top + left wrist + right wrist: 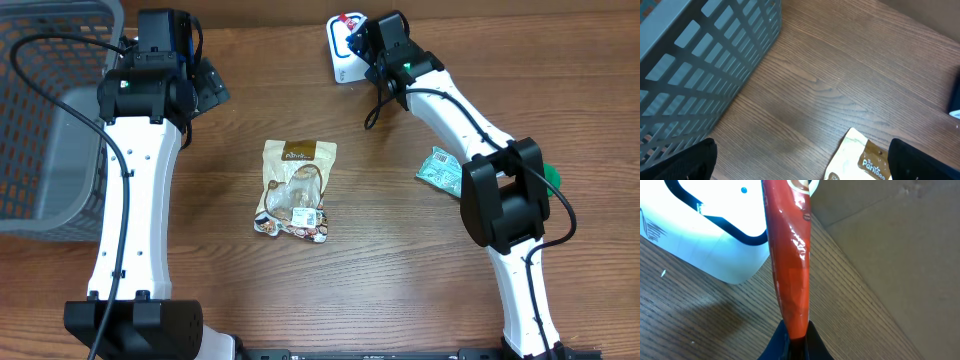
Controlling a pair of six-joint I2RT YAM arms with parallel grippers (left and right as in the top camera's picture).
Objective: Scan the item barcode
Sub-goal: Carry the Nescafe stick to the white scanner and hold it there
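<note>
My right gripper (796,332) is shut on the lower edge of a glossy red packet (790,255), which it holds edge-on beside the white barcode scanner (705,225). From overhead, this gripper (362,42) sits over the scanner (342,62) at the table's back edge, with a bit of the red packet (350,20) showing. My left gripper (802,167) hangs open above bare wood, its fingertips (685,162) far apart. In the overhead view the left gripper (207,88) is at the back left. I cannot see the barcode.
A cream and brown snack bag (295,190) lies mid-table, and its top corner (860,160) shows by my left gripper. A green packet (440,168) lies under the right arm. A grey mesh basket (40,130) fills the left side (700,60). Brown cardboard (900,240) stands behind the scanner.
</note>
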